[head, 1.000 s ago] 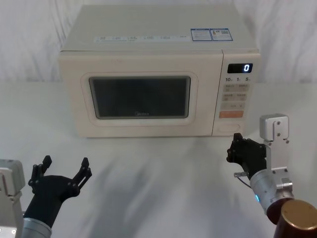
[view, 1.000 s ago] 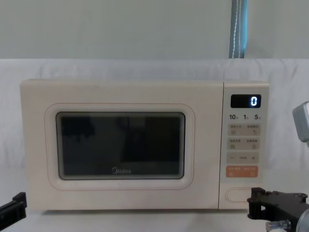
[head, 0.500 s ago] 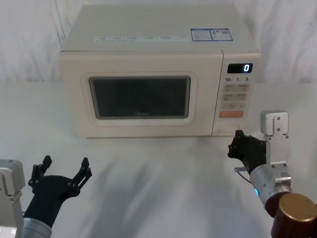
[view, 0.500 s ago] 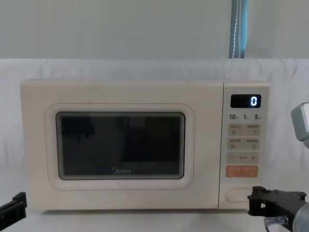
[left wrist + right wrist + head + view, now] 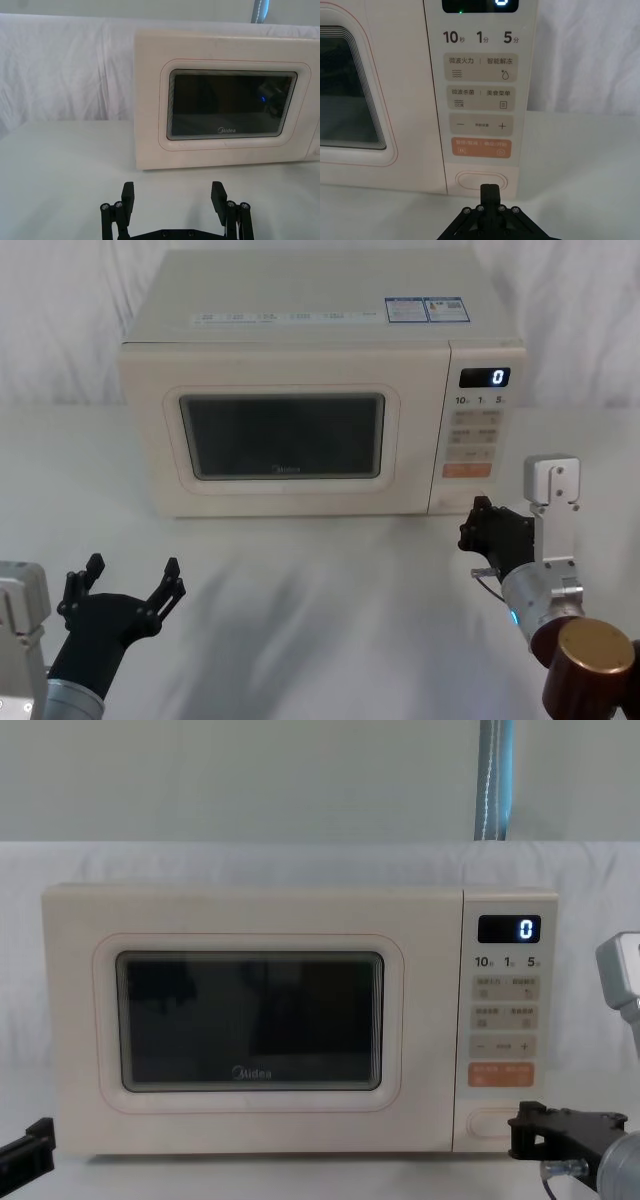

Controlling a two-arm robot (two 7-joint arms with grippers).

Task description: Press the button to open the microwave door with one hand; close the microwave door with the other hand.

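Right wrist view: right gripper (image 5: 489,188), fingers together, sits just below the button (image 5: 480,180); continuing forward risks striking the frame instead.

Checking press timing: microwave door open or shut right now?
Shut. The microwave door sits flush with the control panel, no gap. The right gripper, jaws shut, is just short of the button.

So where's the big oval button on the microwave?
The oval button sits at the very bottom of the control panel, on the microwave's right side, just under the orange button. The right tool, shut, is right in front of it.
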